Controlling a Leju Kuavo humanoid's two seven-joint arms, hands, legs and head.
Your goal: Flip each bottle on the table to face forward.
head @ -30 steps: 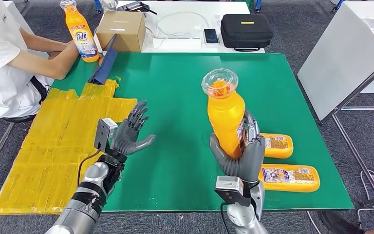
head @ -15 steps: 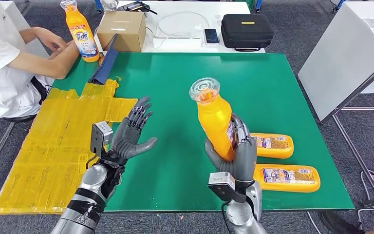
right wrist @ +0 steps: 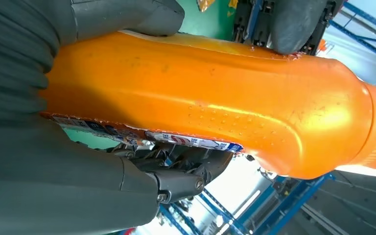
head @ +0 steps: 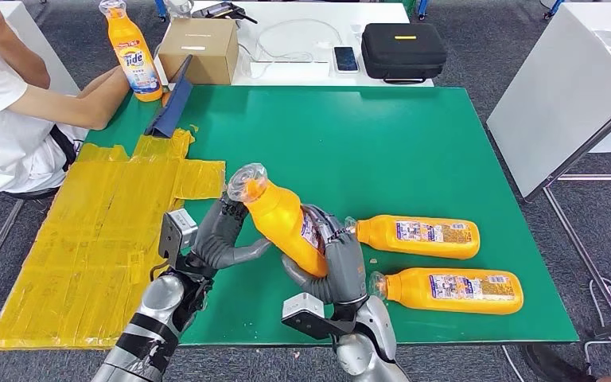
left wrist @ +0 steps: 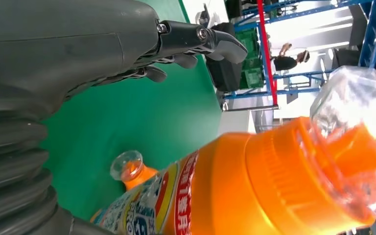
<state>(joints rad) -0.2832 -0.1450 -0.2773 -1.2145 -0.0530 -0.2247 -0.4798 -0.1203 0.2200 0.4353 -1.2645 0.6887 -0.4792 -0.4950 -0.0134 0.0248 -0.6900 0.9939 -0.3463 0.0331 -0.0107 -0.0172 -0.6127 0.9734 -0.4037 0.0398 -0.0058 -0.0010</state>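
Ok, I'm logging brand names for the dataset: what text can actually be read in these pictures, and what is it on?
"Tide": on the label of the upright orange bottle beside the cardboard box.
Label of the held bottle, in the right robot hand: print too blurred to read.
Labels of the two lying bottles: too small to read.

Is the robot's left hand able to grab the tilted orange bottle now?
Probably yes. The left hand is open right beside the neck of the tilted bottle, which the right hand holds low down, and nothing sits between them.
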